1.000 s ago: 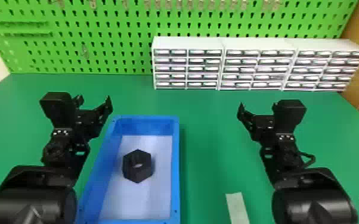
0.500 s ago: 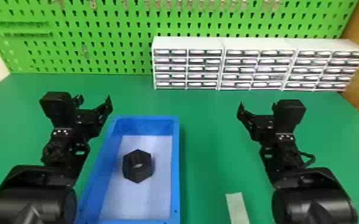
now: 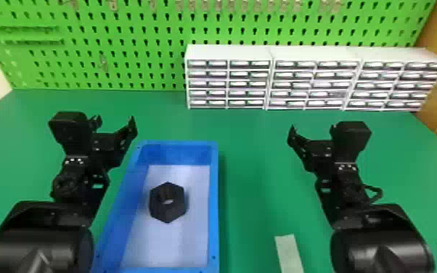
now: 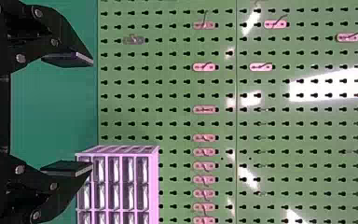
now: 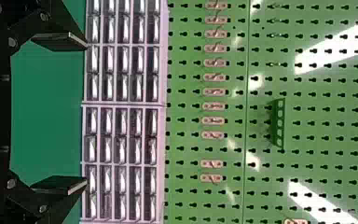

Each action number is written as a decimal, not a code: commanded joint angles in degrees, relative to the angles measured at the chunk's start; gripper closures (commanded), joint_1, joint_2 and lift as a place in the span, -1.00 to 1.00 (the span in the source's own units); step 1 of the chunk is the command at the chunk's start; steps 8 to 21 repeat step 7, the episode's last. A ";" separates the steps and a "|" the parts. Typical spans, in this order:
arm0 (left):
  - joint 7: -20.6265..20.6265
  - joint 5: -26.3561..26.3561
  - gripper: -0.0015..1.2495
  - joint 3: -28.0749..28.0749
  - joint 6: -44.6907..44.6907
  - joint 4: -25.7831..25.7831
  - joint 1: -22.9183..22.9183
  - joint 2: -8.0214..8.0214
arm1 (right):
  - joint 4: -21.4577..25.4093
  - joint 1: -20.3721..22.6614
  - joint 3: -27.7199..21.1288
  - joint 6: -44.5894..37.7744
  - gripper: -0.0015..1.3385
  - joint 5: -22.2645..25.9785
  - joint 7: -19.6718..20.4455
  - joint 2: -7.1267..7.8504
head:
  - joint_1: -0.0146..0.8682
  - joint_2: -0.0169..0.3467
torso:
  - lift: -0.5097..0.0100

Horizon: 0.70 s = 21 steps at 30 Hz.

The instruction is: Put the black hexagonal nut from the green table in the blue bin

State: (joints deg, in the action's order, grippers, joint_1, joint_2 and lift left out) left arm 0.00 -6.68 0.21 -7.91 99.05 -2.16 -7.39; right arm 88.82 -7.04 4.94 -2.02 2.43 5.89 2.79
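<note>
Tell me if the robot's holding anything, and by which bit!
Nothing is held: the left gripper and right gripper are both open and empty. The black nut lies in the blue bin.

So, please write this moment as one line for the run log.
nut: in blue bin | left gripper: open, empty | right gripper: open, empty | task: looks done

Right of our left claw [image 3: 115,120], we find the nut [image 3: 168,213] in the bin [image 3: 214,207]; drawers [image 3: 294,85] stand beyond our right claw [image 3: 313,127].

The blue bin [image 3: 214,203] walls in the nut [image 3: 167,215], open from above.
</note>
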 commanded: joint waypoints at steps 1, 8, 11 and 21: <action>0.00 0.00 -0.26 0.05 0.00 0.00 -0.04 -0.08 | -0.05 0.01 0.07 0.00 -0.60 0.03 0.00 0.11 | 0.59 -0.62 | 0.59; 0.00 -0.09 -0.26 0.05 0.00 0.00 0.05 0.01 | -0.05 0.01 0.15 0.00 -0.60 0.03 0.00 0.02 | 0.59 -0.62 | 0.59; 0.00 -0.09 -0.26 0.05 0.00 0.00 0.05 0.01 | -0.05 0.01 0.15 0.00 -0.60 0.03 0.00 0.02 | 0.59 -0.62 | 0.59; 0.00 -0.09 -0.26 0.05 0.00 0.00 0.05 0.01 | -0.05 0.01 0.15 0.00 -0.60 0.03 0.00 0.02 | 0.59 -0.62 | 0.59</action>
